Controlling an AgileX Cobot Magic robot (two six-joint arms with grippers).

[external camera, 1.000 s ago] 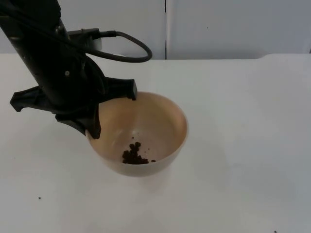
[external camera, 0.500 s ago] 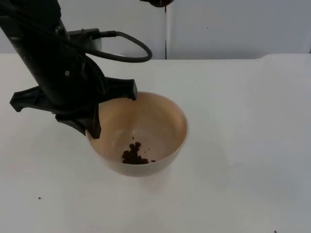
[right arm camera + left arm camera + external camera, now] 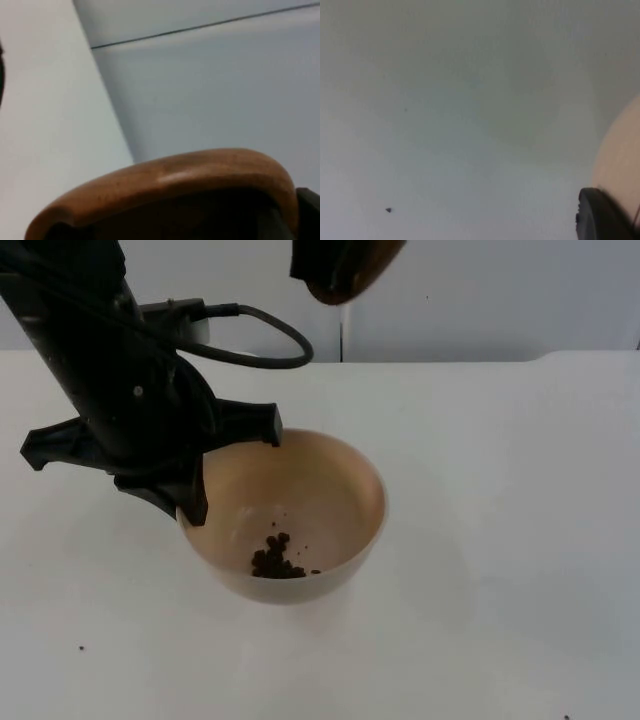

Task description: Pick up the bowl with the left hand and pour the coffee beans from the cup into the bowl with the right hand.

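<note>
A light beige bowl (image 3: 300,500) hangs tilted just above the white table, with a small heap of coffee beans (image 3: 274,558) at its bottom. My left gripper (image 3: 192,502) is shut on the bowl's left rim. In the left wrist view, its black fingertip (image 3: 600,216) lies against the bowl's outer wall (image 3: 620,155). A brown wooden cup (image 3: 352,272) hangs high over the table's far edge, behind the bowl, with my right gripper (image 3: 320,256) shut on it. The cup's rim (image 3: 170,177) looms close in the right wrist view, and its inside is dark.
The grey partition wall (image 3: 480,290) stands behind the table. A dark speck (image 3: 81,647) lies on the table front left, with another (image 3: 566,717) at the front right edge. Open white table spreads right of the bowl.
The cup in my right gripper has come into the top view from above and moved down toward the bowl. The bowl, its beans and the left arm have stayed still.
</note>
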